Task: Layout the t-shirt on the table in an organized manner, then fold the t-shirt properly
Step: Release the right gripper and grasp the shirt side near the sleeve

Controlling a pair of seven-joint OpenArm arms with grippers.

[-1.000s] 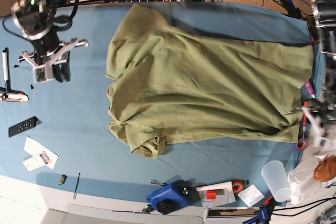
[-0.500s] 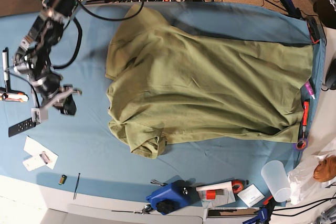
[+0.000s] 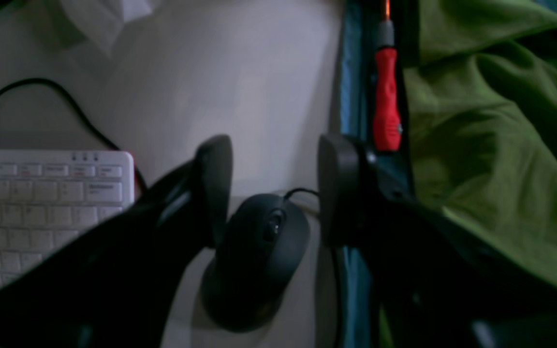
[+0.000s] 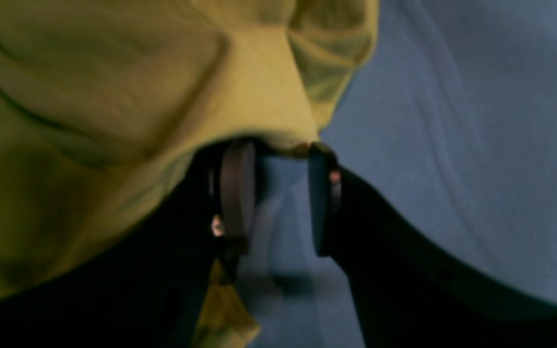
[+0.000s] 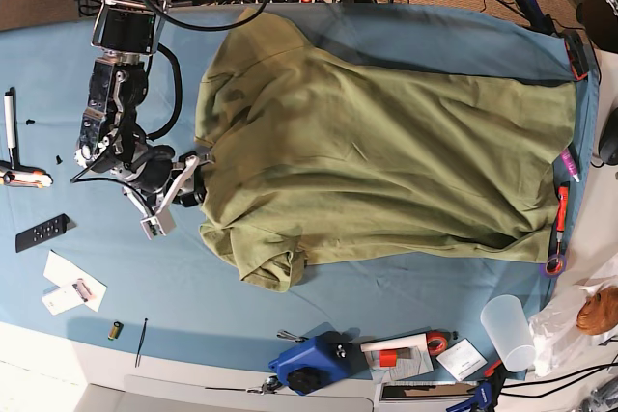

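Shirt (image 5: 386, 161) lies spread over the middle of the table (image 5: 145, 277), its body mostly flat, its hem toward the side where the screwdriver (image 5: 561, 207) lies. The other end is not yet tidy: one sleeve (image 5: 270, 265) is bunched and curled under itself near the front edge, which is probably why an arm has come to that end.

The right gripper (image 5: 185, 178) sits at the shirt's edge, some way along from that crumpled sleeve. Its wrist view shows the jaws parted, with blue cloth visible between them and the shirt's edge (image 4: 269, 140) draped right at the fingertips. Nothing is pinched yet (the tips look to touch the fabric, though blur makes contact hard to confirm). I judge it is placed low and edge-on so one finger can slide under the shirt while the other stays on top.

The left gripper (image 3: 271, 188) is out of the base view. Its own camera shows it off the table's side, part open and empty above a mouse (image 3: 254, 261), beside a keyboard (image 3: 41, 208). Parked there, it keeps clear of the cloth while the other arm works on flattening.
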